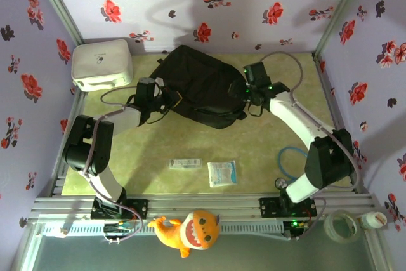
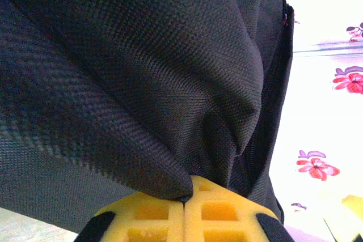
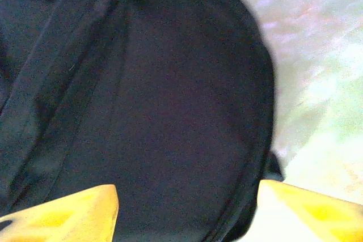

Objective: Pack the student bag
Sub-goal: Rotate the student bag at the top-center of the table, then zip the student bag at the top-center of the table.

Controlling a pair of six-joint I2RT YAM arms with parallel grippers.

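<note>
– Black fabric, this is the student bag [image 1: 196, 84]? Where does it lie, seen from the top camera?
– Yes. It lies on the far part of the green mat [image 1: 266, 150], close to the flowered back wall and between the two arms. The left gripper [image 1: 166, 101] is at its left edge and the right gripper [image 1: 246, 91] at its right edge. From above I cannot tell how the jaws stand.
– What more does this view give?
– A white rounded box [image 1: 101, 63] in the far left corner, near the bag. A narrow white packet [image 1: 184, 164] and a blue-white packet [image 1: 222, 173] lie on the near part of the mat, well apart from the bag. An orange plush toy [image 1: 190, 230] lies at the front rail, between the arm bases. The box has a small dark mark on the lid and the packets have some print, all too small to read.
– And the left wrist camera?
– There the yellow fingers [image 2: 153, 213] are pressed together, with a fold of the bag [image 2: 142, 72] pinched between the tips. The weave is sharp, and a zipper line runs down the right side.
– The right wrist camera?
– It is blurred. The jaws of the right gripper [image 3: 187, 194] stand wide apart. The rounded end of the bag [image 3: 170, 111] lies between and beyond them. Whether the fingers touch the fabric, I cannot tell.
</note>
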